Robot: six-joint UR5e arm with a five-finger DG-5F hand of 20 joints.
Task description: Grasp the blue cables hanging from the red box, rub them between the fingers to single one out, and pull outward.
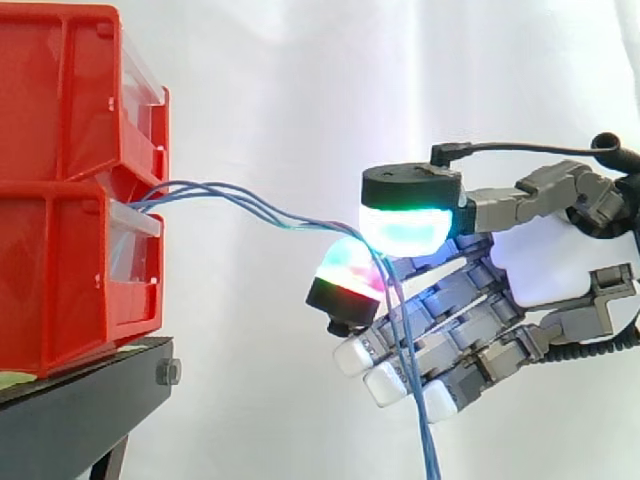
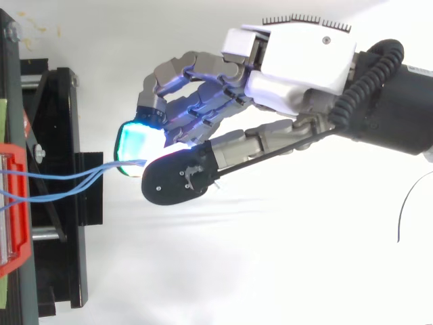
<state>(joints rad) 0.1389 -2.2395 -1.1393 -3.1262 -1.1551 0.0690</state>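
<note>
Side view: red box (image 1: 60, 285) at left on black stand (image 1: 80, 405), a second red bin (image 1: 60, 90) stacked on top, white curtain (image 1: 300, 80) behind.

Blue cables (image 1: 270, 212) exit at the top of the red box's clear front and run rt. to the hand (image 1: 560, 260).

Hand status: closed in a pinch on the blue cables. Thumb pad (image 1: 405, 228) sits above, glowing cyan/green. One finger pad (image 1: 350, 268) sits below, glowing red/green. Cables pass btwn. the two. Other fingers are partly curled underneath, pads white.

Past the pinch the strands drop in front of those fingers to the lower edge. The span from box to hand is gently bowed, not straight. Strands are spread nr. the box and bunched at the pinch.

Top view: the hand comes in from the rt., apart from the stand. The cables reach the pads at the hand's left tip.
</note>
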